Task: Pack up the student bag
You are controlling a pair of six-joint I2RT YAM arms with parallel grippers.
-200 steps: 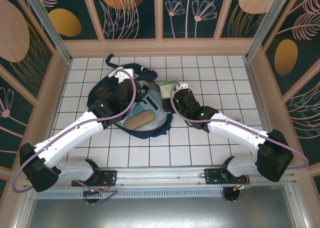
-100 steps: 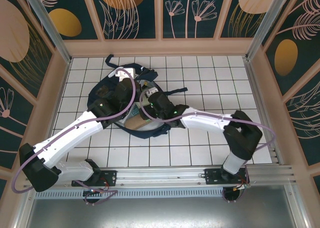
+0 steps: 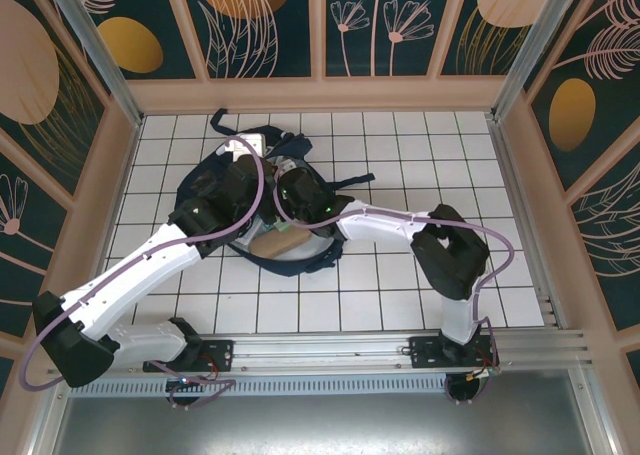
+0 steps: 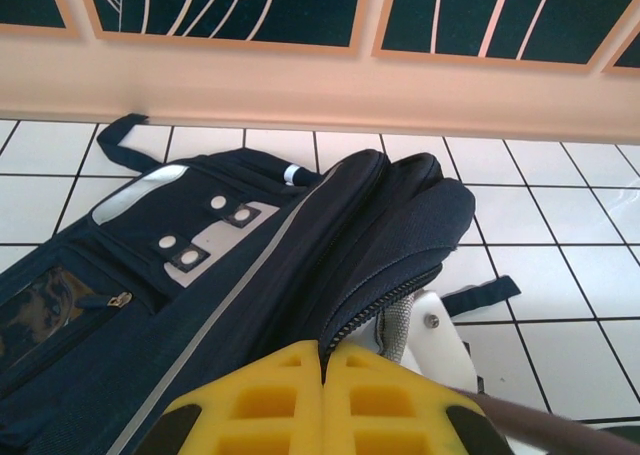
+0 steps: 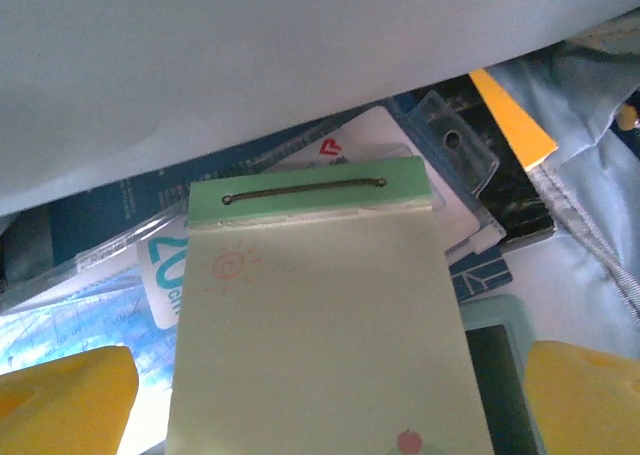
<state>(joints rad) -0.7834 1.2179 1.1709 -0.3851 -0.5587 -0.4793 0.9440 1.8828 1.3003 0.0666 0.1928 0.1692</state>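
Tight squeeze inside the student bag (image 4: pixel 200 265): its pale lining (image 5: pixel 250 55) sags low over the mouth, and a green notepad (image 5: pixel 310 315) lies flat between the wide-spread fingers of the right gripper (image 5: pixel 320 415), on a clutter of cards. Over the bag's opening the left arm (image 3: pixel 150 255) and right arm (image 3: pixel 380 220) crowd together. Right of the bag, bare white table (image 3: pixel 430 165) tiles give room; behind the bag, the wooden wall (image 4: pixel 320 85) stands close.
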